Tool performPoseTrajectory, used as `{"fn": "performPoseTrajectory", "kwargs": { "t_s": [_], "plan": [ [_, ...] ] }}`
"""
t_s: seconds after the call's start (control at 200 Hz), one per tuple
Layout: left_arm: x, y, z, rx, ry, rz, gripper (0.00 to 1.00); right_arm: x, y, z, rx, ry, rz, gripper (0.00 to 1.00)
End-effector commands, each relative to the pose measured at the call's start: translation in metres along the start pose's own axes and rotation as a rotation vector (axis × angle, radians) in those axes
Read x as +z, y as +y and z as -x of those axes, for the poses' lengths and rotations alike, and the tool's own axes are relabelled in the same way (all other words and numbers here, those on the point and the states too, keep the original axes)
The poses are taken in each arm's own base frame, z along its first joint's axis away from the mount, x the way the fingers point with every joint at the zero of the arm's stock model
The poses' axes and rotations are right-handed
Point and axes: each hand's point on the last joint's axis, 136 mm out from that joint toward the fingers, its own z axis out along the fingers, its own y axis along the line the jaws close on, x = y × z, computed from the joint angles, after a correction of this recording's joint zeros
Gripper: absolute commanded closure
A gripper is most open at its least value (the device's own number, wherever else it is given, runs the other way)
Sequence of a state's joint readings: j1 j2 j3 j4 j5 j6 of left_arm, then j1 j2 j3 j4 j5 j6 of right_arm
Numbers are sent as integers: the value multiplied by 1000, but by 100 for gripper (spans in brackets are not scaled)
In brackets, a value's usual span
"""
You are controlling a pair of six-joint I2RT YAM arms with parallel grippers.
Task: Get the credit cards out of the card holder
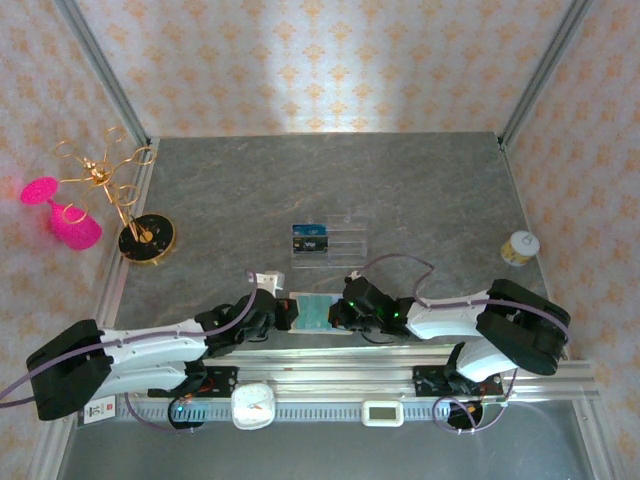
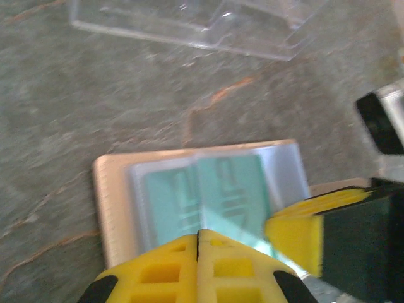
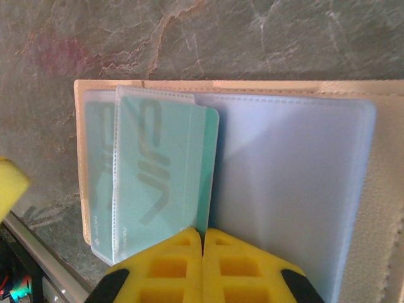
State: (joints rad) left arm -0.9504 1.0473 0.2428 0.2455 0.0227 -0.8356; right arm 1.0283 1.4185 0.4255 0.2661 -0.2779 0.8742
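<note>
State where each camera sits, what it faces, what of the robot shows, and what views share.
Top external: above and behind, looking down on the table; both arms, left gripper, right gripper.
Left wrist: on the left arm, looking down past its fingers at the card holder.
Right wrist: likewise, past its own fingers.
Shared: card holder and teal card in all three.

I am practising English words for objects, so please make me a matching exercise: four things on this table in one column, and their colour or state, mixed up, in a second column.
Things:
1. card holder
2. credit card
3. plastic tray
4. wire stand

Colour or state:
a. teal-green
b. golden, on a round black base
c. tan, lying open
d. transparent

Pairs: 1-c, 2-a, 3-d, 4-b.
</note>
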Motion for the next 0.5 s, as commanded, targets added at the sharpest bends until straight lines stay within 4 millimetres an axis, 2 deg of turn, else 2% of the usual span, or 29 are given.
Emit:
{"fn": "performPoseTrajectory", "kwargs": {
  "t_s": [0.0,0.115,0.205,0.235,0.3,0.355,0.496],
  "plan": [
    [10,-21,3,32,15,-50,100,2,-14,2,-15,-13,-56,100],
    [23,-31,-6,50,57,-66,100,1,2,2,-48,2,9,100],
    [27,-31,-8,57,68,-57,100,-2,10,4,-58,-6,33,100],
    [28,-29,-9,61,72,-46,100,-3,10,4,-61,-6,29,100],
    [30,-23,-12,66,82,-14,100,-3,6,5,-55,-8,12,91],
    [30,-20,-13,66,87,-5,100,-3,4,4,-48,-8,6,87],
    [29,-15,-16,64,92,8,100,1,-2,2,-44,-2,-11,90]
  ]
}}
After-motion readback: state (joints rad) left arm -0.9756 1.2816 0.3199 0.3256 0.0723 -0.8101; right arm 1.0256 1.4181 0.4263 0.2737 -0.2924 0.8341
